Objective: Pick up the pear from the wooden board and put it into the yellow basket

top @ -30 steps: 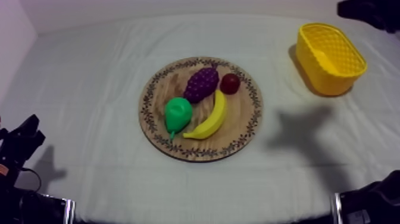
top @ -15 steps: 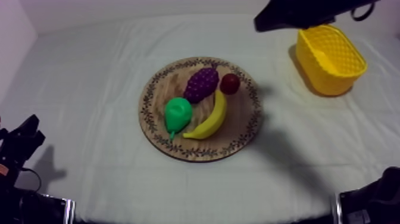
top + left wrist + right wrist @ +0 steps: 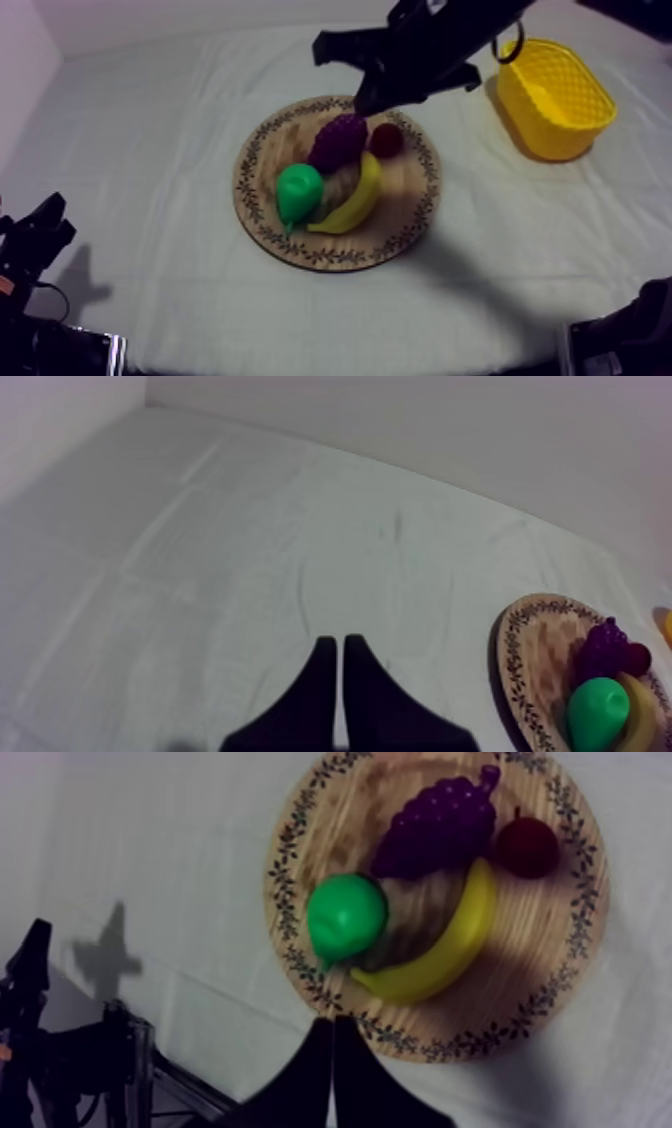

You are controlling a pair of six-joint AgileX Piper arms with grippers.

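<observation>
The green pear [image 3: 298, 190] lies on the left part of the round wooden board [image 3: 262, 215], beside the banana [image 3: 355, 196] and the grapes [image 3: 338, 140]. My right gripper [image 3: 364, 99] hangs high over the board's far edge, well clear of the fruit. In the right wrist view its fingers lie together as a narrow wedge [image 3: 333, 1027], shut on nothing, with the pear [image 3: 346, 917] below and ahead of them. My left gripper [image 3: 40, 232] rests low at the table's left. Its fingers [image 3: 335, 646] are shut and point over bare cloth. The yellow basket [image 3: 553, 95] stands at the far right.
A small red fruit [image 3: 387, 140] sits at the board's far right, next to the grapes. In the left wrist view the board [image 3: 512, 651] with the pear [image 3: 598, 711] lies off to one side. Bare cloth surrounds the board.
My right arm has swung in from the upper right, past the basket, to a spot above the board's far edge. The left arm and all fruit have stayed put.
</observation>
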